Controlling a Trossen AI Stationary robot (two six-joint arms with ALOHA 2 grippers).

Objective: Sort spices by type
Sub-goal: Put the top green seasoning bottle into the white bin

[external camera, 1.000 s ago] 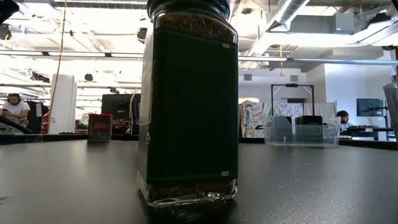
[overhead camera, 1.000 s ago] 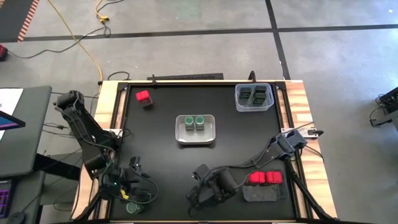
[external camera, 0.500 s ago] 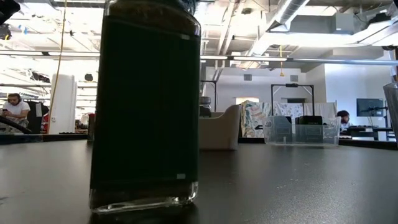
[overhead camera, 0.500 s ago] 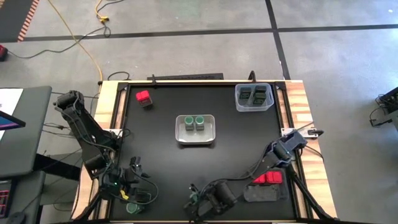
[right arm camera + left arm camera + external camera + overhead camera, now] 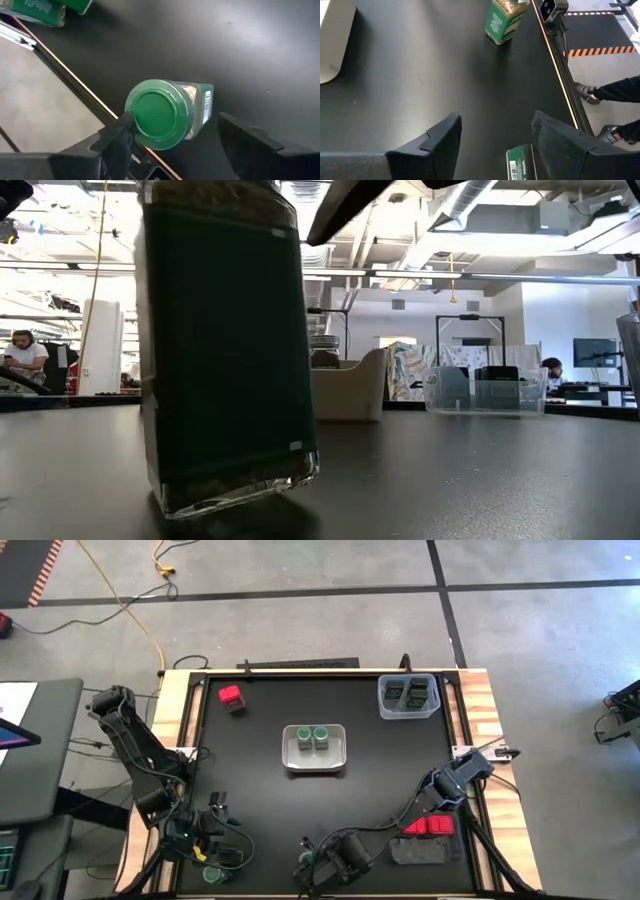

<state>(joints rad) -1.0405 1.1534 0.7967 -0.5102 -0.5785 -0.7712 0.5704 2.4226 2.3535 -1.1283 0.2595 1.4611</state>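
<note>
Spice jar (image 5: 160,114): green-lidded, stood slightly tilted at the table's (image 5: 260,790) front edge.
Right gripper (image 5: 172,132): fingers spread wide either side of that jar, one against its lid, the other clear.
Left gripper (image 5: 495,135): at the front left corner, fingers apart, a second jar (image 5: 520,162) beside one finger.
Sorted: two jars in the grey tray (image 5: 340,748).

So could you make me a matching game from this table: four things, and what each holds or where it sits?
1 lone red rectangular box
2 pale grey tray
3 clear plastic tub
4 square-sided glass jar with green lid

A holds dark tins
B tilted at the table's near edge
C alone, far left of the table
D holds two round green-lidded jars

Pairs: 1-C, 2-D, 3-A, 4-B
</note>
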